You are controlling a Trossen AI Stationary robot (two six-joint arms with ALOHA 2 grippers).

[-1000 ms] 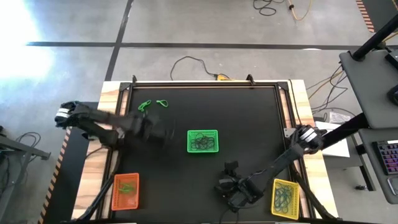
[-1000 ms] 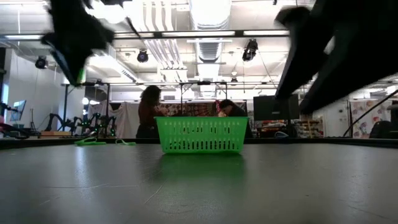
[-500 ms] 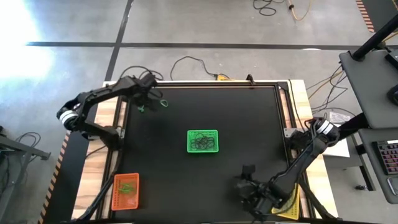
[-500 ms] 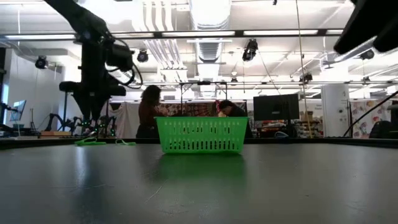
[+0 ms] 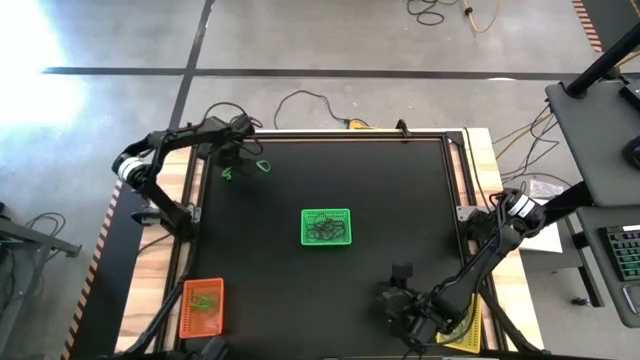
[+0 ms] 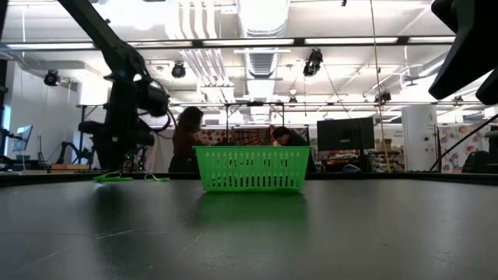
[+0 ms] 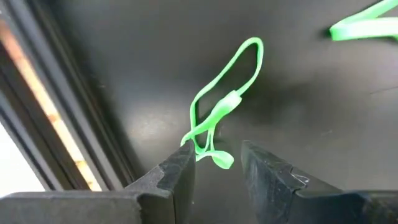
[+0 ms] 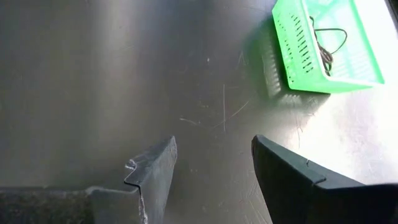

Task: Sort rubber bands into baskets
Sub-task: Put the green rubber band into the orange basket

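Two green rubber bands lie flat on the black mat at the far left: one [image 5: 228, 172] [image 7: 224, 106] and, beside it, another [image 5: 262, 166] [image 7: 364, 25]. My left gripper [image 5: 231, 163] [image 7: 214, 158] points down over the first band, open, its fingertips on either side of the band's near end. A green basket [image 5: 326, 227] [image 8: 326, 43] with dark bands inside stands mid-table. An orange basket [image 5: 202, 306] sits at the near left. My right gripper [image 5: 397, 290] [image 8: 214, 152] hovers open and empty at the near right, its arm covering most of the yellow basket [image 5: 470, 328].
A raised black frame [image 7: 68, 124] borders the mat right beside the left gripper, with the wooden table edge [image 5: 180, 160] beyond it. Bare mat lies between the green basket and both grippers. People stand in the room behind [image 6: 187, 140].
My left gripper has swung from the middle left of the table to the far left corner and come down over the green rubber bands, rolling its wrist. My right gripper has shifted toward the near right, and its arm now covers the yellow basket.
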